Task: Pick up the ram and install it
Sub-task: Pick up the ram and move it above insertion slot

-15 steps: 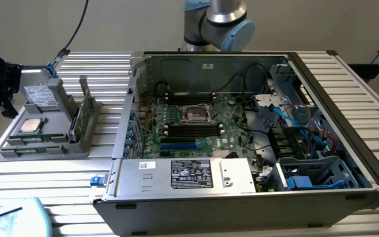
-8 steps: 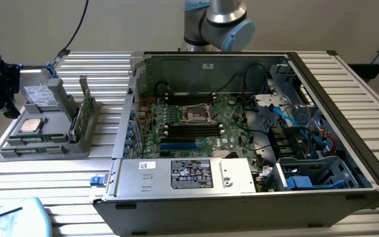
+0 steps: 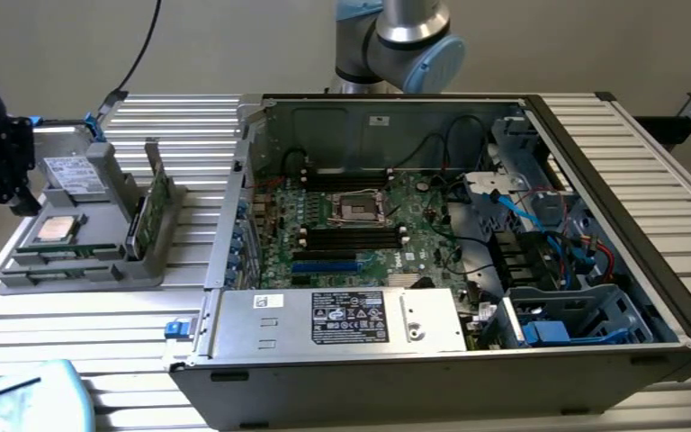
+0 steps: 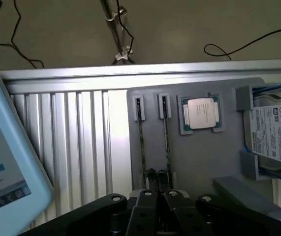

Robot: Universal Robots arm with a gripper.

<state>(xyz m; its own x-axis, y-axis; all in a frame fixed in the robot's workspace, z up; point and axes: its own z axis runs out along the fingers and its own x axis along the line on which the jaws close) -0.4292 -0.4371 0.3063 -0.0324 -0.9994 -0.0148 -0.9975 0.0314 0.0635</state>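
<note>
The gripper (image 4: 157,195), fingers pressed together and empty, hovers above the grey tray (image 3: 76,274). The ram (image 3: 150,193) stands on edge in that tray, at nine o'clock from the open computer case (image 3: 442,387).

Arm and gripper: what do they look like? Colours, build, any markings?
Arm: silver-grey metal segments with light-blue joint caps. Gripper: all black, jointed linkage fingers with round pivot pins showing. No markings legible on either.
</note>
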